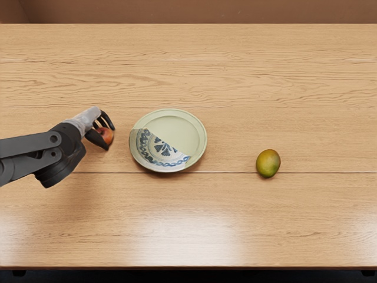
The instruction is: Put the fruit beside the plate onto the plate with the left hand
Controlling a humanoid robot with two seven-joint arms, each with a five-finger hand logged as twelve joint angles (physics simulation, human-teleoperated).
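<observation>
Black-fingered left hand (98,127) tight around a small red fruit (107,136), just left of the plate (179,125).

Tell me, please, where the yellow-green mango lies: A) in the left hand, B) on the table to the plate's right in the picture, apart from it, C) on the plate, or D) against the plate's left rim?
B: the mango lies on the table, clear of the plate on its right in the picture, while the left hand grasps a small red fruit on the plate's other side.
</observation>
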